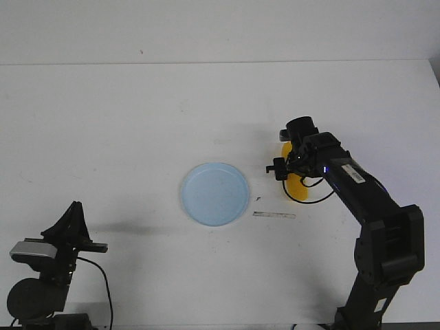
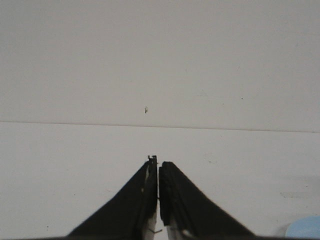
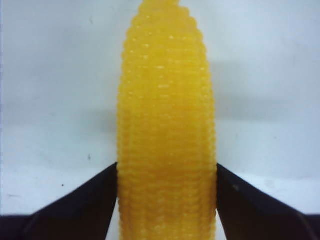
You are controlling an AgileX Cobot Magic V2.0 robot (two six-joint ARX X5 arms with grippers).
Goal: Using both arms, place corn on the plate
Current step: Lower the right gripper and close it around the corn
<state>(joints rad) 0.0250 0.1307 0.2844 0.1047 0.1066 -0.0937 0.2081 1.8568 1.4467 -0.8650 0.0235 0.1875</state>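
Observation:
The yellow corn point(image 1: 297, 187) lies on the white table just right of the pale blue plate point(image 1: 215, 193). My right gripper point(image 1: 291, 167) is over the corn, so only the cob's two ends show in the front view. In the right wrist view the corn point(image 3: 166, 115) fills the gap between both black fingers point(image 3: 85, 205), which stand at its sides; my right gripper point(image 3: 167, 170) is closing on it. My left gripper point(image 1: 74, 206) rests at the near left, far from the plate. It is shut and empty point(image 2: 158, 162). A sliver of the plate point(image 2: 306, 228) shows in the left wrist view.
A thin grey strip point(image 1: 273, 215) and a small dark speck point(image 1: 258, 199) lie on the table between the plate and the right arm's base point(image 1: 381, 275). The table's far edge point(image 1: 206, 63) meets a pale wall.

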